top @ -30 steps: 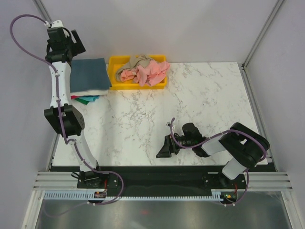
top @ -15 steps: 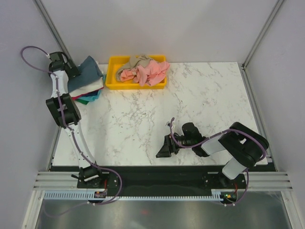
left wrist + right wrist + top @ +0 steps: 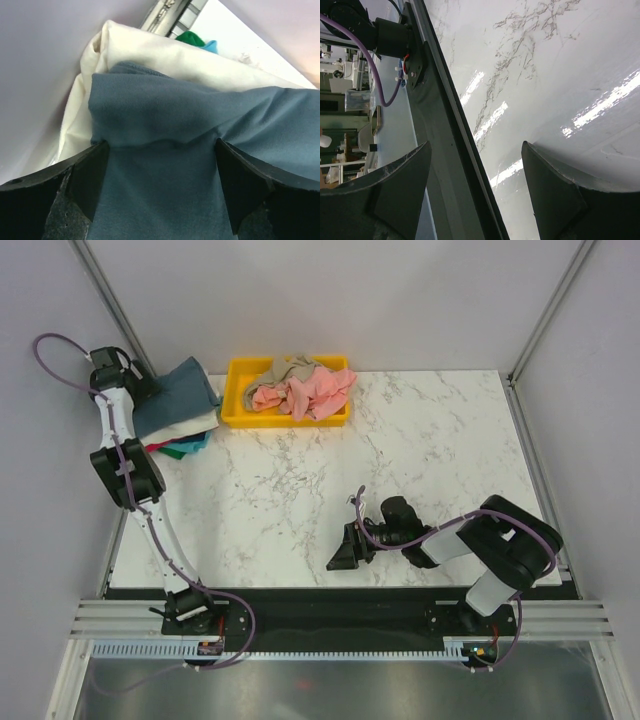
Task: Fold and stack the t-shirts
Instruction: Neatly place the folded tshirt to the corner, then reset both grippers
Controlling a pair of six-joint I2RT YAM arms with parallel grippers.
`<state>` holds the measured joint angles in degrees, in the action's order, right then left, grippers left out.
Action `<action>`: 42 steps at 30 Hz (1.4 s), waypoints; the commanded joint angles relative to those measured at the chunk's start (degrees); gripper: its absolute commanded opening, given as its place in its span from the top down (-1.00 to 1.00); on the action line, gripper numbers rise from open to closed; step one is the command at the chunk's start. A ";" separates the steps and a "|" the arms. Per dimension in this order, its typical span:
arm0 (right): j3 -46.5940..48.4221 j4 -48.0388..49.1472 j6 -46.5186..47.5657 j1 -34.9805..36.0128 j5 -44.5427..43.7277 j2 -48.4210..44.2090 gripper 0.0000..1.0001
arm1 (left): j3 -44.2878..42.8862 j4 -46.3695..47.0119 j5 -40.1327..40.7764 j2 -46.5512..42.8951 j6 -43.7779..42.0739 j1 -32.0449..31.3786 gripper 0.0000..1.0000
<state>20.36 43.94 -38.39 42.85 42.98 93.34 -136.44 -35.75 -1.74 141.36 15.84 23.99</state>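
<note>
We see the marble table (image 3: 420, 440). At its far left corner sits the stack: slate-blue t-shirt (image 3: 165, 110) on top, then cream-white t-shirt (image 3: 188, 423), with teal t-shirt (image 3: 192, 445) and red t-shirt (image 3: 156, 447) below. To the right, the yellow bin (image 3: 238, 418) holds the salmon-pink t-shirt (image 3: 318, 392) and tan t-shirt (image 3: 290, 368). Left claw (image 3: 160, 152) is released, jaws wide, fingertips pressed into the slate-blue fabric. Right claw (image 3: 343, 552) is released and empty, low at the near edge.

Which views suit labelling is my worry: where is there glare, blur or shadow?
Right wrist: bright glare streaks across the marble table. Left wrist: the slate-blue t-shirt is sharp, the left gripper dark and soft-edged. Top external: even light, faint shadows, no glare.
</note>
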 commanded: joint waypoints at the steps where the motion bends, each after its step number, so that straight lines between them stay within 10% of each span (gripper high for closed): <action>1: 0.65 0.53 0.51 -0.14 0.26 0.44 -0.62 | 0.03 2.00 -0.89 -10.12 4.72 1.06 -0.89; 14: 0.29 0.97 0.60 0.04 0.35 0.09 -0.63 | 18.12 3.49 1.65 -32.35 6.40 -4.38 -0.99; 32: 0.56 -2.72 2.09 0.83 -2.02 -2.29 -0.71 | 81.56 9.20 -10.74 -84.39 6.05 -15.20 -0.99; 42: 1.17 -5.88 2.18 0.83 -5.18 -2.29 -0.73 | 95.74 3.05 -15.31 -104.86 6.92 -16.08 -0.99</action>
<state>20.64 41.21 -37.87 43.40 41.45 91.59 -43.97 -31.46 -14.26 40.01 20.47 8.45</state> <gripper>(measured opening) 0.862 0.993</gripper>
